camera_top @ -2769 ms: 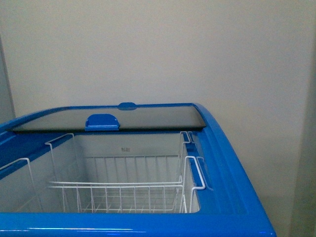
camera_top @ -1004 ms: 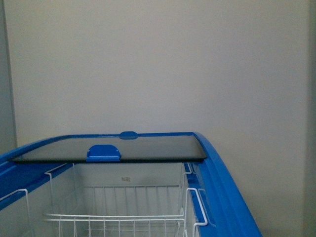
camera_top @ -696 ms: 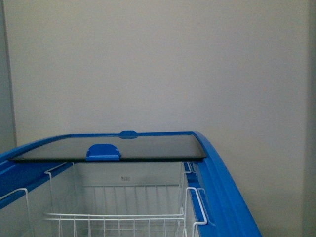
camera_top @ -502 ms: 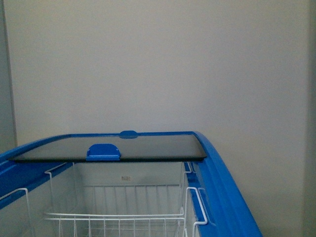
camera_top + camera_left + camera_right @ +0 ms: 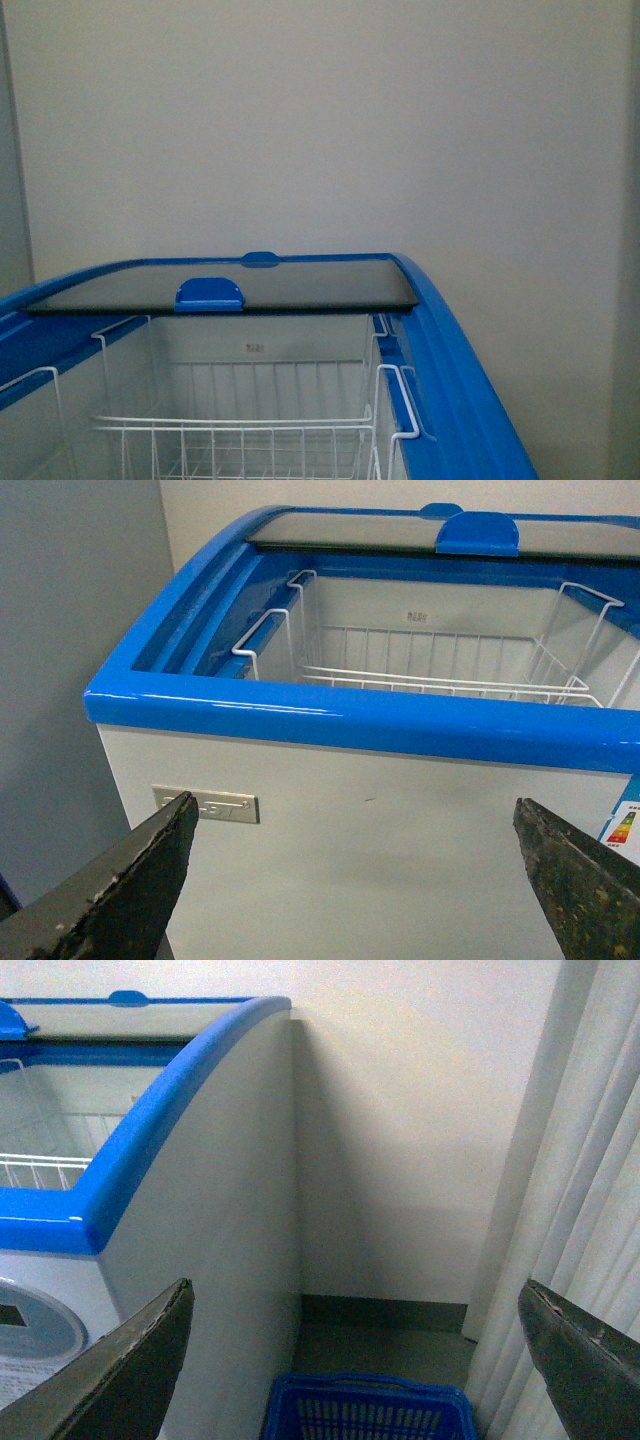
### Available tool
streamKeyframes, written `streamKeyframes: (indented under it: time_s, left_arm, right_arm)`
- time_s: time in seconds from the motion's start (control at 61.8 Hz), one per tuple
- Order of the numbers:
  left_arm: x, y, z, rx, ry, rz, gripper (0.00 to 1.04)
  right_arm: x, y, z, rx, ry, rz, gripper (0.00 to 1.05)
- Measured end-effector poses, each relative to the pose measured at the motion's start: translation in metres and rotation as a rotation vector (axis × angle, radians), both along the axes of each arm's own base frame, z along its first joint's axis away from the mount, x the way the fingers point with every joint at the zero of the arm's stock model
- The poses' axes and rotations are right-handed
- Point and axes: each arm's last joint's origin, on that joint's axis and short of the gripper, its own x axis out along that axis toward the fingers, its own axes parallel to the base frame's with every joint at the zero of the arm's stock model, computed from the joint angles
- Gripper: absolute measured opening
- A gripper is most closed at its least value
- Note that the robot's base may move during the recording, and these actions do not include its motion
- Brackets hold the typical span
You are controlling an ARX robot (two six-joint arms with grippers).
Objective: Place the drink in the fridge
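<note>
We count one fridge (image 5: 440, 340), a white chest with a glossy, rounded blue rim, and one dark glass lid (image 5: 300, 288) slid to the far half, carrying a blue plastic handle (image 5: 209, 294) on its near edge. Inside we see white wire baskets (image 5: 240, 430), thin rods bent into grids and hooked over the rim. The drink shows in none of our three views (so we cannot say where it is). Our left hand (image 5: 350, 880) hangs in front of the fridge's white front wall, its two dark, rough-surfaced fingers (image 5: 120, 890) spread wide with nothing between them. Our right hand (image 5: 355, 1360) is likewise spread wide and empty beside the fridge's right wall, above a blue mesh basket (image 5: 365, 1410) on the floor. Compared with half a second ago, the fridge rim sits slightly higher in the front view, showing more of the baskets.
</note>
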Motion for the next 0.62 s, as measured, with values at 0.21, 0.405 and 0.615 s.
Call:
streamKeyframes:
  time_s: [0.21, 0.405, 0.615]
  left_arm:
    - [0.0000, 0.0000, 0.0000, 0.000, 0.000, 0.000, 0.97]
    - [0.0000, 0.0000, 0.0000, 0.000, 0.000, 0.000, 0.97]
    - [0.0000, 0.0000, 0.0000, 0.000, 0.000, 0.000, 0.97]
  right_arm:
    - [0.0000, 0.0000, 0.0000, 0.000, 0.000, 0.000, 0.97]
    - [0.0000, 0.0000, 0.0000, 0.000, 0.000, 0.000, 0.97]
    - [0.0000, 0.0000, 0.0000, 0.000, 0.000, 0.000, 0.97]
